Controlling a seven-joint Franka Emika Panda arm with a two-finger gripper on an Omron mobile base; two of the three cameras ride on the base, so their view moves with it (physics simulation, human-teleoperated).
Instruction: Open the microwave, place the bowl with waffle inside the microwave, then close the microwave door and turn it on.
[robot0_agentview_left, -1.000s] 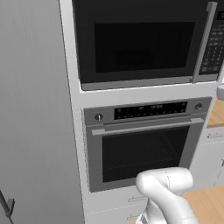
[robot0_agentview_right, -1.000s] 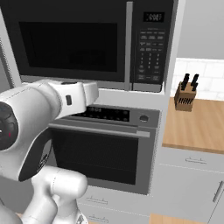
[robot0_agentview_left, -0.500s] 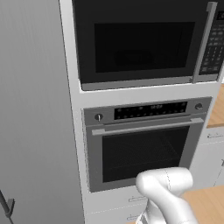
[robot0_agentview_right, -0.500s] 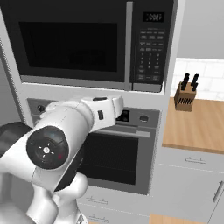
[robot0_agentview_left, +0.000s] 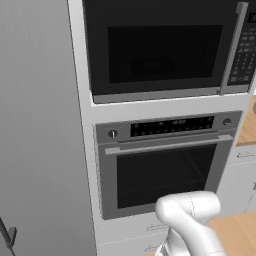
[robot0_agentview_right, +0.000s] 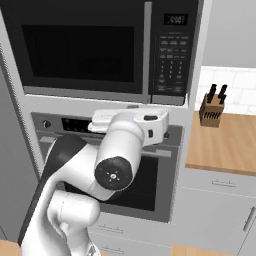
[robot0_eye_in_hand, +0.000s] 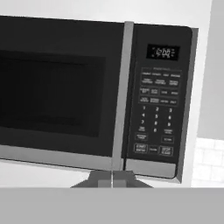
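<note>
The black microwave (robot0_agentview_left: 165, 50) is built in above the oven, and its door (robot0_eye_in_hand: 57, 92) with the dark window is closed. A long grey bar handle (robot0_eye_in_hand: 120, 92) runs down the door's right edge, beside the keypad strip (robot0_eye_in_hand: 157, 118). My gripper (robot0_eye_in_hand: 111, 179) is shut with nothing in it, and it points at the microwave just under the foot of the handle. In the right base view the white arm (robot0_agentview_right: 127, 135) stands in front of the oven's control panel, below the microwave (robot0_agentview_right: 100, 50). The bowl with waffle is out of view.
A steel wall oven (robot0_agentview_left: 165, 170) with a horizontal bar handle sits under the microwave. To the right a wooden counter (robot0_agentview_right: 225, 145) carries a knife block (robot0_agentview_right: 212, 110). A tall grey panel (robot0_agentview_left: 40, 125) stands on the left, and drawers lie below the oven.
In the right base view the arm has swung from the left edge toward the middle and its hand has turned to face the microwave. The door has stayed closed and the gripper shut.
</note>
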